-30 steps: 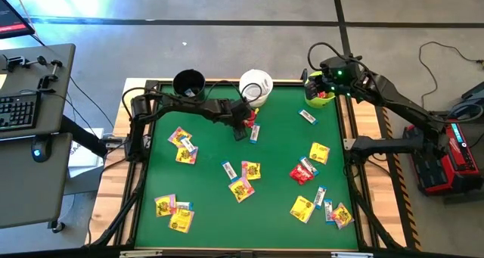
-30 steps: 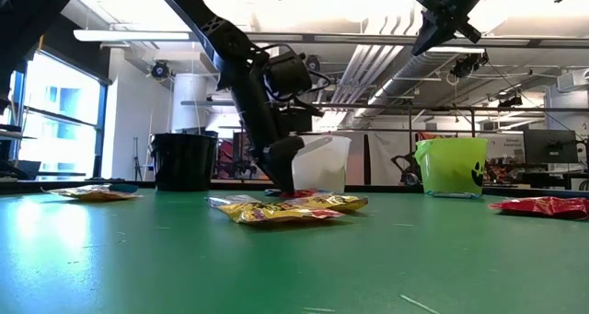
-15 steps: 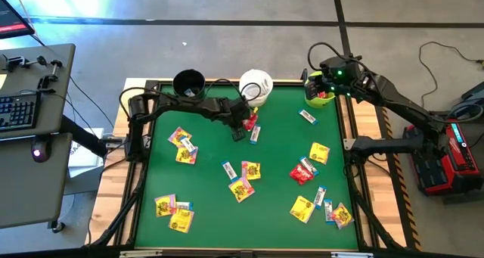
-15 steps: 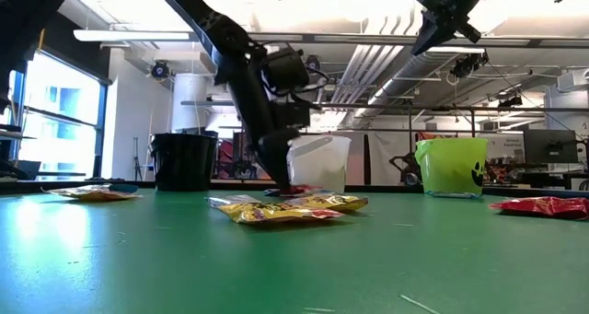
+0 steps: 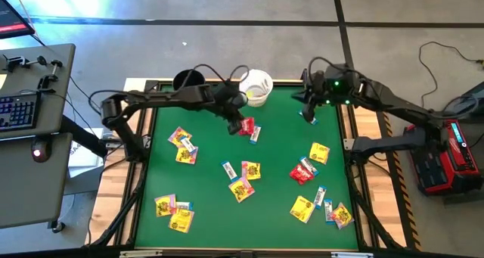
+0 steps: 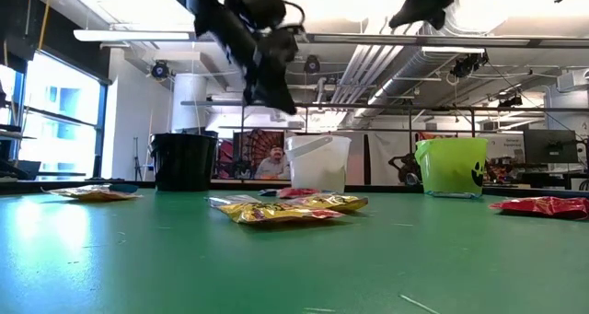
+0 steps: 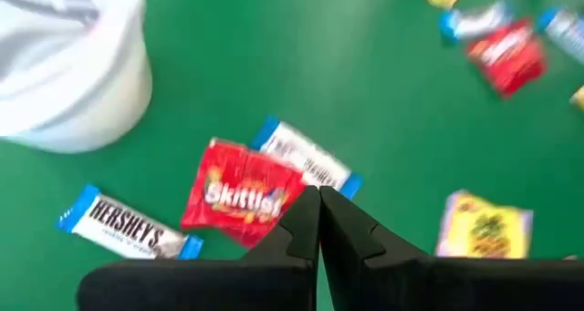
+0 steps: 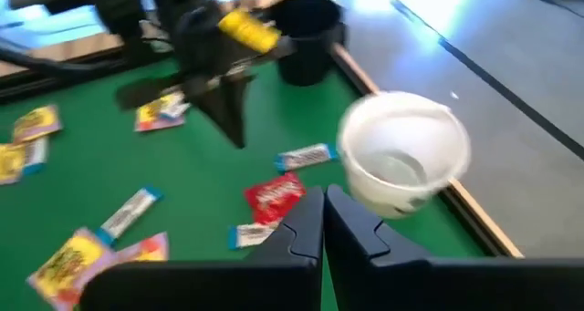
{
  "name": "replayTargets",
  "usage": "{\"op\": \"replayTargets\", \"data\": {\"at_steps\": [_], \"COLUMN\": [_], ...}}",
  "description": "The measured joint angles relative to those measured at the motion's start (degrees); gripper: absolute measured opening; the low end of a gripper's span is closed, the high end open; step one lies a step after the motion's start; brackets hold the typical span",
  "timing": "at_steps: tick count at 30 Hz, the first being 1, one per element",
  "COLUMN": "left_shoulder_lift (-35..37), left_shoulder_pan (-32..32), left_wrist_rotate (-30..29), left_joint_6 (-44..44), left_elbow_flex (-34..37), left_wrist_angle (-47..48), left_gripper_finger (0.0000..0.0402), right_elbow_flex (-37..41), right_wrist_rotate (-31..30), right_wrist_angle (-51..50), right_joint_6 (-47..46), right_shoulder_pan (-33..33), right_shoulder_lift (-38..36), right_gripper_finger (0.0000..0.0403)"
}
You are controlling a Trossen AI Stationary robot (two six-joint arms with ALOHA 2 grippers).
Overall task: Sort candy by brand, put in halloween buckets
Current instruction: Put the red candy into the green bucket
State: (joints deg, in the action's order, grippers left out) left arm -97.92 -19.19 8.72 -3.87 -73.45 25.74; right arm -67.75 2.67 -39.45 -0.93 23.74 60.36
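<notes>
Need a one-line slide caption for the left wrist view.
Left gripper shut and empty above a red Skittles packet flanked by two Hershey's bars, white bucket nearby.

Two dark, cable-draped jointed arms

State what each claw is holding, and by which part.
Nothing. The left claw is shut empty above the red Skittles packet; the right claw is shut empty too.

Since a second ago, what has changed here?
The left end effector closed empty and rose off the mat, leaving the red packet lying there. The right end effector swung from above the lime bucket toward the table's middle. The red packet shifted slightly; the other candy and the buckets stayed put.
</notes>
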Motion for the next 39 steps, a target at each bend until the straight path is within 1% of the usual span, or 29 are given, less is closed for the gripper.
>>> {"op": "replayTargets", "data": {"at_steps": [4, 8, 12, 14, 15, 17, 20, 24, 27, 30, 33, 37, 39], "left_shoulder_lift": [2.41, 1.91, -0.45, -1.29, -1.34, -1.34, -1.34, -1.34, -1.32, -1.32, -1.92, -4.77, -6.26], "left_shoulder_pan": [-0.36, 0.36, 1.77, 2.33, 2.50, 2.42, 1.90, 2.15, 2.40, 2.48, 2.51, 2.58, 3.07], "left_wrist_rotate": [1.41, 0.94, -3.38, -7.62, -8.26, -7.28, -4.02, -4.90, -5.71, -5.84, -6.11, -6.17, -7.47], "left_joint_6": [-1.02, 0.97, 4.40, 6.39, 7.00, 5.99, 3.23, 3.49, 2.93, 1.13, -0.99, -3.12, -3.50], "left_elbow_flex": [-0.02, -0.02, 0.00, 2.15, 3.96, 7.66, 12.50, 15.83, 17.19, 17.64, 18.09, 18.17, 18.18], "left_wrist_angle": [0.08, 0.98, 1.34, -3.01, -6.04, -12.32, -17.14, -20.06, -18.86, -19.20, -20.20, -20.07, -20.50], "left_gripper_finger": [0.0001, 0.0023, 0.0068, 0.0089, 0.0094, 0.0092, 0.0068, 0.0038, 0.0039, 0.0063, 0.0103, 0.0159, 0.0181], "right_elbow_flex": [0.00, 0.00, 0.02, 0.02, 0.02, 0.02, 0.02, 0.02, 0.02, 0.02, 0.02, 0.02, 0.02], "right_wrist_rotate": [-0.27, -2.98, -5.29, -5.47, -5.53, -5.52, -5.52, -5.82, -5.90, -5.92, -5.92, -6.15, -6.39], "right_wrist_angle": [0.31, 0.35, 0.34, 0.29, 0.32, 0.34, 0.40, 0.61, 0.86, 1.14, 1.37, 1.63, 1.64], "right_joint_6": [-0.10, -0.59, -1.82, -2.31, -3.13, -4.23, -5.57, -6.12, -6.18, -6.27, -6.14, -6.14, -6.14], "right_shoulder_pan": [-3.69, -6.53, -7.72, -7.87, -8.03, -8.11, -8.15, -8.15, -8.12, -8.12, -8.00, -7.99, -7.99], "right_shoulder_lift": [1.44, 4.04, 6.64, 7.52, 7.71, 7.69, 7.35, 6.84, 6.82, 6.80, 6.80, 6.80, 6.80], "right_gripper_finger": [0.0010, 0.0051, 0.0102, 0.0121, 0.0129, 0.0138, 0.0143, 0.0145, 0.0145, 0.0145, 0.0145, 0.0145, 0.0145]}}
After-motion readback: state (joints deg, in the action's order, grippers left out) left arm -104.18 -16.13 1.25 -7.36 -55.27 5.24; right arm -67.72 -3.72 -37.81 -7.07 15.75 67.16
